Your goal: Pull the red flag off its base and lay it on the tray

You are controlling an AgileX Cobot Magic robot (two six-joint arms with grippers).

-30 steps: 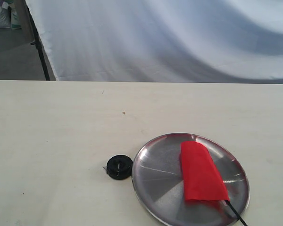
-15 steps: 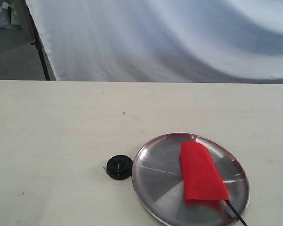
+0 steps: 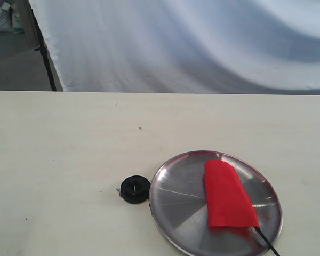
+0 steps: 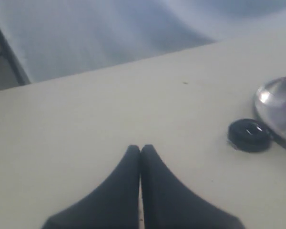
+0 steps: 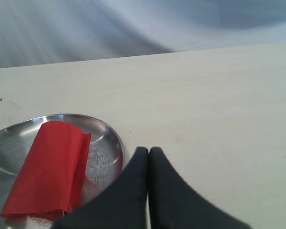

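Note:
The red flag point(image 3: 228, 196) lies flat on the steel tray point(image 3: 176, 197), its black pole tip pointing off the tray's near right rim. The right wrist view shows the same flag point(image 5: 47, 169) folded on the tray point(image 5: 107, 143). The small black base point(image 3: 135, 189) sits on the table just left of the tray, empty; it also shows in the left wrist view point(image 4: 249, 135) beside the tray's edge point(image 4: 271, 98). My left gripper point(image 4: 140, 149) is shut on nothing, well away from the base. My right gripper point(image 5: 148, 150) is shut and empty, held well above the table. Neither gripper shows in the exterior view.
The pale table point(image 3: 69, 149) runs wide to the left and behind the tray. A white cloth backdrop point(image 3: 192, 42) hangs beyond the far edge, with a black stand leg point(image 3: 42, 50) at its left.
A dark bit of the left arm at the exterior view's left edge moved down and has left the frame. Flag, tray and base have not moved.

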